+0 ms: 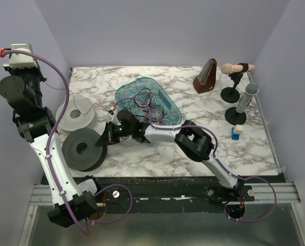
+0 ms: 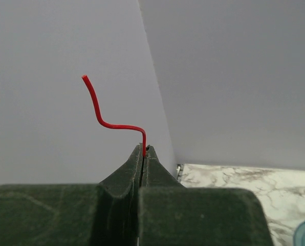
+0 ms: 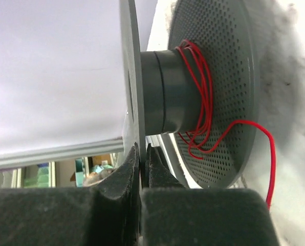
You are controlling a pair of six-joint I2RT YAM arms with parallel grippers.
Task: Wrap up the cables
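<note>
Overhead, the left arm stands tall over the worktop's far left corner, elbow folded. Its left gripper (image 2: 144,149) is clenched on the end of a red wire (image 2: 114,122). The free stub rises straight out of the fingertips, then kinks and curls off to the left. The right arm stretches low from the near right edge toward the left edge. Its right gripper (image 3: 142,154) is pinched onto the thin flange of a grey spool (image 3: 214,87) near the left edge, with red turns wound round the hub. The cables (image 1: 150,105) lie in loose loops in a teal tray (image 1: 123,93) mid-worktop, toward the far edge. A white spool (image 1: 75,117) sits just behind the grey one
</note>
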